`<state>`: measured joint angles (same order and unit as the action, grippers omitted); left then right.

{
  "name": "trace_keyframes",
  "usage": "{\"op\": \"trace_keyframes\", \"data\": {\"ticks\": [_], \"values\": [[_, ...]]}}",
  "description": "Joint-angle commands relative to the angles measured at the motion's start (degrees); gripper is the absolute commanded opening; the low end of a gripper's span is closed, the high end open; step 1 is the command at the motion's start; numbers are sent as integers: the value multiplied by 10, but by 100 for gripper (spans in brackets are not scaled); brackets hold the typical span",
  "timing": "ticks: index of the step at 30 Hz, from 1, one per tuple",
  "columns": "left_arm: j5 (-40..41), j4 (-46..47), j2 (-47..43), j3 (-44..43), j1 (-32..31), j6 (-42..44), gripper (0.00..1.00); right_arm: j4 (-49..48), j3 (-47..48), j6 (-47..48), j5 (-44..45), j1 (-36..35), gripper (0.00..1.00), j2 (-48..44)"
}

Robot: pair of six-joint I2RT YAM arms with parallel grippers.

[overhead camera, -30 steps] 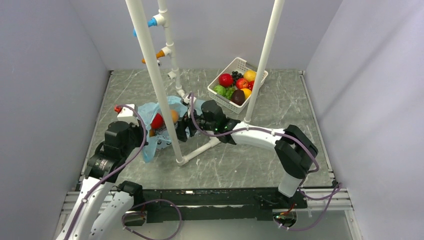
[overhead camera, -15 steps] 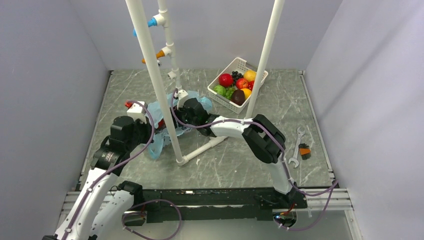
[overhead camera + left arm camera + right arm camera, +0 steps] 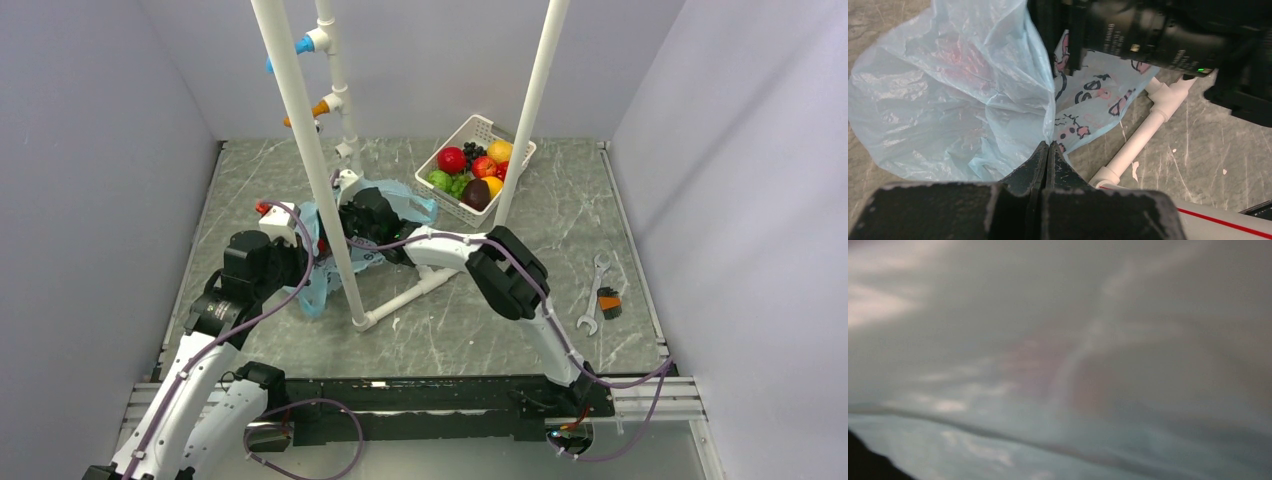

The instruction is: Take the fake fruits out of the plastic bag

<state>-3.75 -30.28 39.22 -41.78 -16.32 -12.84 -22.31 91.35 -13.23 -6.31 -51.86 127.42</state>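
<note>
Top view: plastic bag (image 3: 312, 222) lies crumpled on the surface (image 3: 480, 320) left of centre, behind the near PVC post (image 3: 297, 100). Its long axis runs diagonally, near-left to far-right, with the far-right end toward the white basket (image 3: 440, 203). Left fingers (image 3: 302, 268) are at the bag's near-left edge. Right fingers (image 3: 358, 220) are buried in the bag's middle from the right side, tips hidden by film and post, so can't tell their opening from here. The basket holds mixed fruits (image 3: 452, 160): red, yellow-orange, green, dark purple and black grapes. A wrench (image 3: 594, 290) lies well apart on the right. Left wrist view: left fingers (image 3: 1047, 147) are pressed flat together, pinching a thin fold of the bag (image 3: 948, 100) right at the tips. The film fans up and left from the pinch. The white printed panel (image 3: 1098, 95) lies just right of the fold. A reddish blur through the film at upper left reads as a fake fruit (image 3: 955, 52), inside the bag and apart from the left fingers. The right arm's black body (image 3: 1148, 35) crosses the top, touching the bag. Right wrist view: film is right against the lens and everything is blurred. There's a pinkish-orange patch mid-frame, can't tell what it is. Right fingers aren't visible, so open or closed unknown.
</note>
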Motion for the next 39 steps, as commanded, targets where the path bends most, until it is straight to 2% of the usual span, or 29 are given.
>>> {"op": "trace_keyframes", "data": {"ticks": [1, 3, 7, 15, 27, 30, 34, 36, 39], "values": [[-13, 24, -3, -1, 0, 9, 0, 14, 57, 31, 23, -3, 70, 50], [-12, 23, -3, -1, 0, 9, 0, 23, 65, 47, 44, -2, 73, 60], [-3, 19, -2, -3, 0, 11, 0, 54, 65, 70, 97, -2, 74, 70], [6, 15, 4, -6, 0, 11, 0, 46, 23, 67, 106, -3, 72, 60], [15, 13, 10, -7, 0, 12, 0, 72, 52, 68, 114, -2, 70, 70], [20, 10, 14, -8, 0, 13, 0, 81, 62, 63, 98, -2, 62, 61], [33, 6, 18, -9, 0, 13, 0, 75, 42, 30, 68, -2, 45, 18], [36, 4, 19, -10, 0, 12, 0, 62, 19, 10, 50, -2, 39, -14], [36, 1, 20, -10, 0, 12, 0, 54, -5, -21, 22, -2, 24, -56]]}}
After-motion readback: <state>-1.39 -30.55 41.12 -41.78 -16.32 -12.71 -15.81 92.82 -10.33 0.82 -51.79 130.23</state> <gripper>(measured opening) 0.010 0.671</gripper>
